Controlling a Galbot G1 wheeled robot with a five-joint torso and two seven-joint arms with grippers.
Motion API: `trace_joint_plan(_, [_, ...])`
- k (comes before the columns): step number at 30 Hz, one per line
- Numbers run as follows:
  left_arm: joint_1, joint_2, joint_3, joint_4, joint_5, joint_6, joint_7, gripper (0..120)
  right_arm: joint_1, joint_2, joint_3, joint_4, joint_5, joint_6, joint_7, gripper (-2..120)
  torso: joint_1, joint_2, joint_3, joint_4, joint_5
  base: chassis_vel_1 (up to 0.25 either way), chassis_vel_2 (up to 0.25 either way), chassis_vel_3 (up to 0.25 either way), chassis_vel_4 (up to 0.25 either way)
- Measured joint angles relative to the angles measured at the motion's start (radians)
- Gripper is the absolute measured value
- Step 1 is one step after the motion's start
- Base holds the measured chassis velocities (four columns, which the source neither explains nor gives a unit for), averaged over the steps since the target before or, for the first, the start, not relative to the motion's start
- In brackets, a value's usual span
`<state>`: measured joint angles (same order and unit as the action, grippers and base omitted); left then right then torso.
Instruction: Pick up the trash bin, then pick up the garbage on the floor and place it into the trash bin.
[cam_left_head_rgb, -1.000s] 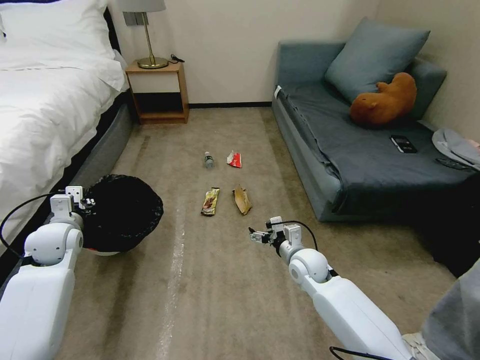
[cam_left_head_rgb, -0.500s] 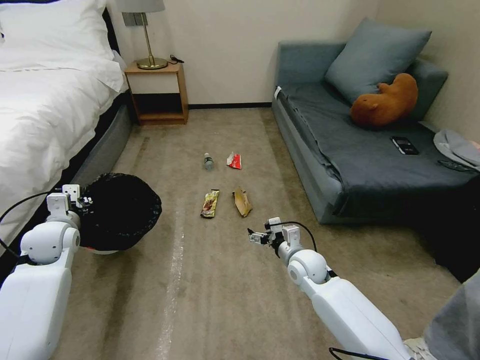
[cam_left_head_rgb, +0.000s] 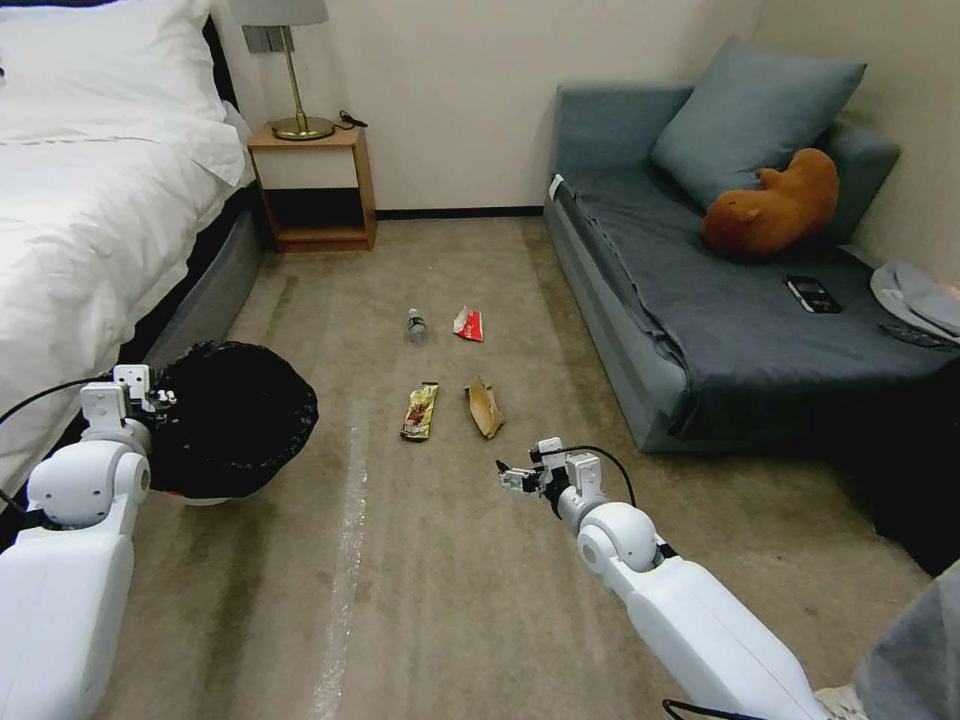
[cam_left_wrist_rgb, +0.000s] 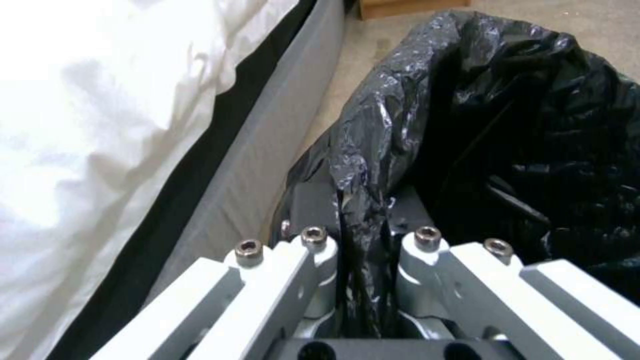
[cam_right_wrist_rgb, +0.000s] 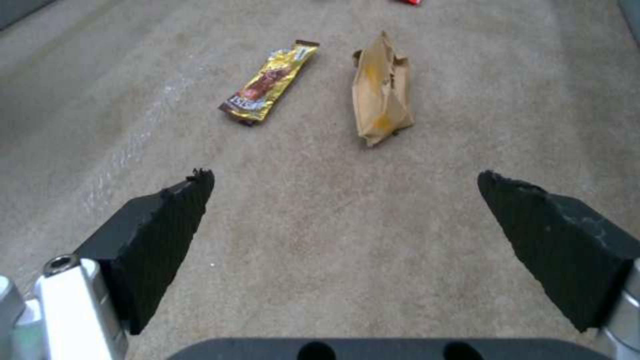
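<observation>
1. Black-lined trash bin (cam_left_head_rgb: 235, 420) hangs beside the bed (cam_left_head_rgb: 90, 220), its rim pinched by the left gripper (cam_left_wrist_rgb: 363, 220).
2. Right gripper (cam_left_head_rgb: 515, 478) hovers spread wide, short of the gold wrapper (cam_left_head_rgb: 420, 411) and paper scrap (cam_left_head_rgb: 485, 407).
3. Bottle (cam_left_head_rgb: 416, 325) and red packet (cam_left_head_rgb: 468, 323) lie farther off, toward the nightstand (cam_left_head_rgb: 312, 185).

beige carpet (cam_left_head_rgb: 450, 560), bottle (cam_left_head_rgb: 417, 325), packet (cam_left_head_rgb: 469, 323), wrapper (cam_left_head_rgb: 420, 411), paper scrap (cam_left_head_rgb: 485, 407)

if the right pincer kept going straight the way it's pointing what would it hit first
Probably the tan paper scrap: it lies almost dead ahead of the open right pincer, with the gold-brown wrapper off to one side. If the pincer is pitched down, it could meet bare carpet first; depth is unclear.
</observation>
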<state>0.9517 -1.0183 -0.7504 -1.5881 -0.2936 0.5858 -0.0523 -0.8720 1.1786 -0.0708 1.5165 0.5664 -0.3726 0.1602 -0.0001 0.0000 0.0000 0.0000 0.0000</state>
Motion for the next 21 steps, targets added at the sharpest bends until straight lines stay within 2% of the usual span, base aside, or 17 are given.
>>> trace_joint_plan(21, [-0.005,-0.005,0.001,0.021,0.004,-0.003,0.007,7,0.006,0.019,-0.015,-0.026,-0.009,0.008,-0.008,100,0.0,0.0,0.0,0.0,0.0,-0.023,0.023,0.025,-0.021])
